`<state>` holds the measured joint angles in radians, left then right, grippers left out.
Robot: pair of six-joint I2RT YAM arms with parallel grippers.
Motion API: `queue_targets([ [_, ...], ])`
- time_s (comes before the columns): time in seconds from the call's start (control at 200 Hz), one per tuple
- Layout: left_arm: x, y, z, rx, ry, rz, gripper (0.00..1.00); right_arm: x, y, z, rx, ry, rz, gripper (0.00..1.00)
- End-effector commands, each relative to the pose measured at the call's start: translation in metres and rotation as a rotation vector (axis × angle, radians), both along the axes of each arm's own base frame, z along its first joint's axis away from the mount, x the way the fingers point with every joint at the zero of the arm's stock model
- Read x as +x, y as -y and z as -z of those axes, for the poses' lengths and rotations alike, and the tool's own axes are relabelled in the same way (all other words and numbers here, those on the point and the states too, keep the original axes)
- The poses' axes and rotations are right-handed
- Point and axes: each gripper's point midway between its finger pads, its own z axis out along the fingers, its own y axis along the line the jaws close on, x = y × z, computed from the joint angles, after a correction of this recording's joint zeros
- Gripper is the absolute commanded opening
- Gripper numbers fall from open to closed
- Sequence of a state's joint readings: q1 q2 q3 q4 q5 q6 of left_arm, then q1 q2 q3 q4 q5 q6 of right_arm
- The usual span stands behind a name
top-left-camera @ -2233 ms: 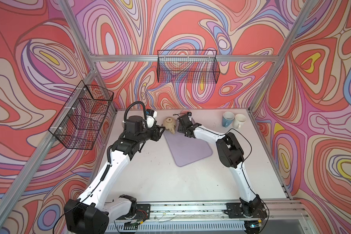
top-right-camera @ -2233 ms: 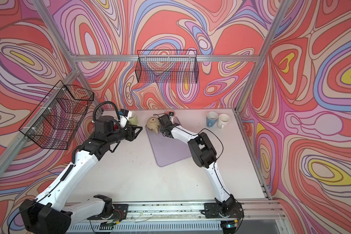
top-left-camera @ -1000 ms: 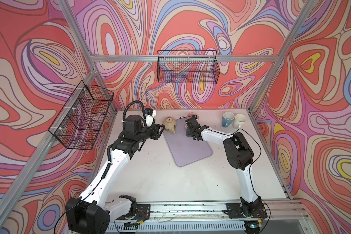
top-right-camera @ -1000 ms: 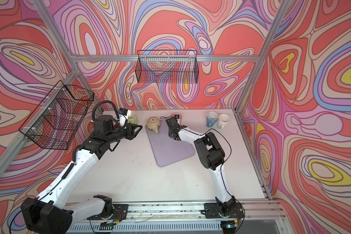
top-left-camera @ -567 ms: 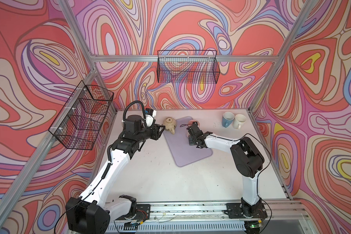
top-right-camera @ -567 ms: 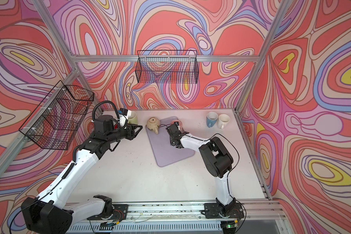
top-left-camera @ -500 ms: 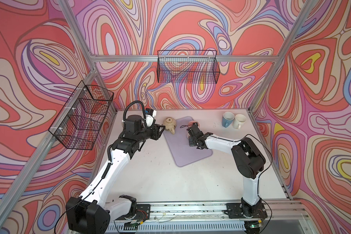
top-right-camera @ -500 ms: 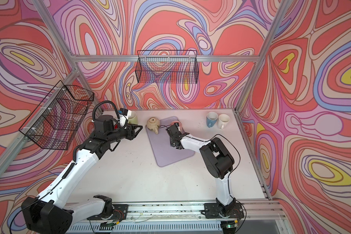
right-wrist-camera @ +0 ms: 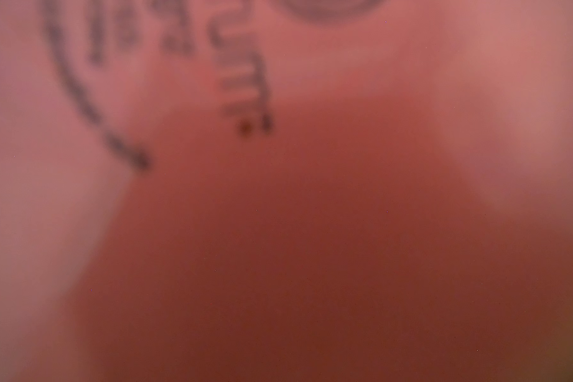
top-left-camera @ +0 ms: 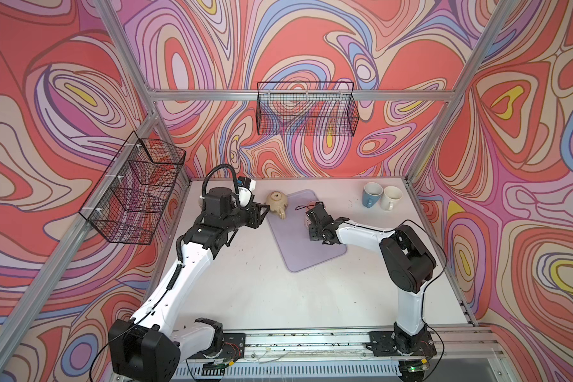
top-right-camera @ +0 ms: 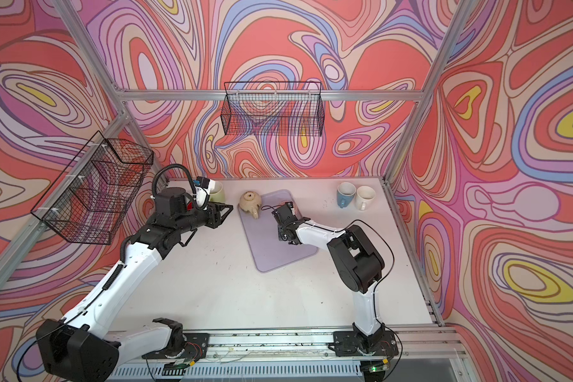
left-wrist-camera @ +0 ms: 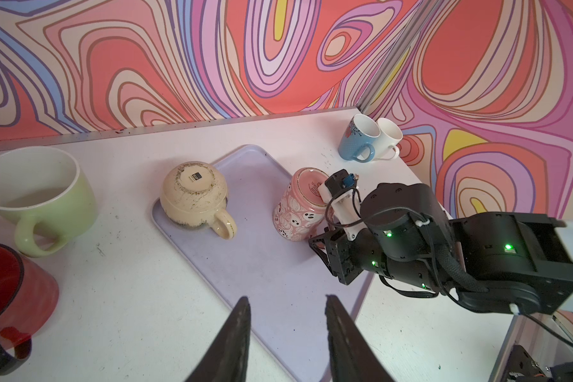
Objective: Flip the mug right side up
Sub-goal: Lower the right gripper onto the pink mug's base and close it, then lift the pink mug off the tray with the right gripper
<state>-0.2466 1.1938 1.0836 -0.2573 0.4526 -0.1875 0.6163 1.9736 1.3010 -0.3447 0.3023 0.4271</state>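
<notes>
Standing base-up on the tray, the pink mug sits near the tray's upper right corner in both top views, just below frame centre. There the right arm's wrist covers most of it. The right gripper lies low against the mug's side, with its wrist camera close against the upturned base. The right wrist view shows only a blurred pink surface with dark printed marks, probably that base at very close range. Jaw spacing on this gripper is hidden by the mug and the wrist. It is still parted, but whether it has hold of the mug cannot be told. The left gripper is at the tray's left edge, left of frame centre, close beside a cream mug. Its fingers stand partly apart with nothing between them. The cream mug is also base-up and rests on the tray's upper left corner, handle pointing down-frame in the top views. A green mug, rim-up, and a red mug stand off the tray at the upper left of the table, largely hidden by the left arm in the top views. A blue mug and a white mug stand rim-up and touching in the table's upper right corner, well apart from the tray.
</notes>
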Motion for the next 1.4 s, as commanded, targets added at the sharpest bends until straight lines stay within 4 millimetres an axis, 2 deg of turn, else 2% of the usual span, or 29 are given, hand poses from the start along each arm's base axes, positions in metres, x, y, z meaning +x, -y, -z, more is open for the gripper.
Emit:
queue_targets([
  [0.0,0.002,-0.001,-0.002,0.002,0.012,0.002,0.40,0.003,0.002,0.008,-0.026,0.004,0.004,0.45],
  [0.391,0.003,-0.002,0.002,0.010,0.004,0.000,0.40,0.005,-0.002,0.021,-0.022,0.005,-0.011,0.37],
  [0.536,0.004,-0.002,0.002,0.012,0.005,-0.002,0.40,0.000,-0.002,0.027,-0.012,-0.004,-0.016,0.29],
  [0.711,0.004,-0.002,0.003,0.012,0.003,0.000,0.40,-0.002,-0.001,0.024,0.002,0.003,-0.021,0.18],
  [0.861,0.004,-0.002,0.003,0.013,0.001,0.001,0.40,-0.003,-0.001,0.014,0.006,0.019,-0.029,0.11],
  [1.397,0.005,-0.001,0.005,0.012,-0.008,0.002,0.40,-0.008,-0.004,-0.050,0.092,0.110,-0.103,0.04],
])
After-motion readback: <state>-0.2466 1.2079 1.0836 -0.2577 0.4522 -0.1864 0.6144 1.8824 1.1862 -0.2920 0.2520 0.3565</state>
